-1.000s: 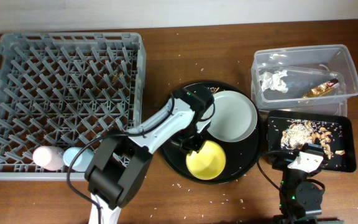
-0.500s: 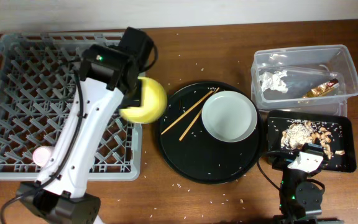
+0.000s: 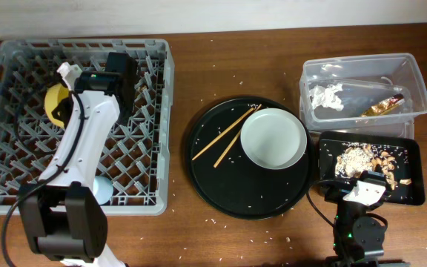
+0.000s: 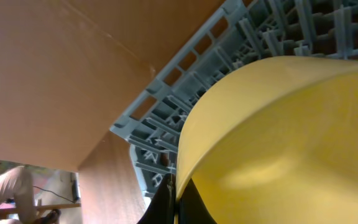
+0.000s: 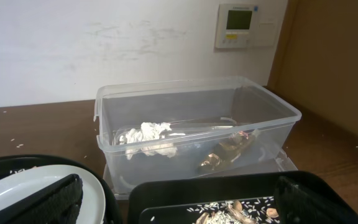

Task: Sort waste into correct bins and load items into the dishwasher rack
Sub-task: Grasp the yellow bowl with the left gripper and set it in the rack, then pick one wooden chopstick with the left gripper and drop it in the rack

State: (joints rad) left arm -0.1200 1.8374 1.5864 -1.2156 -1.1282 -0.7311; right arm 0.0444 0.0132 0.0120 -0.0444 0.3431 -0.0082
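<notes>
left gripper [image 3: 68, 102] clamped on yellow bowl [image 3: 53, 105] by its rim, bowl tilted on edge over the far-left pegs of the dishwasher rack [image 3: 21, 52], likely to slot between rows | right gripper [image 5: 180, 202] spread wide, empty, parked well right of rack | grey dish [image 3: 273, 139], chopsticks [image 3: 224, 137] right of rack, not yet loaded

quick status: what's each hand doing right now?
Left hand: closed on the rim of the yellow bowl.
Right hand: open, holding nothing.
</notes>
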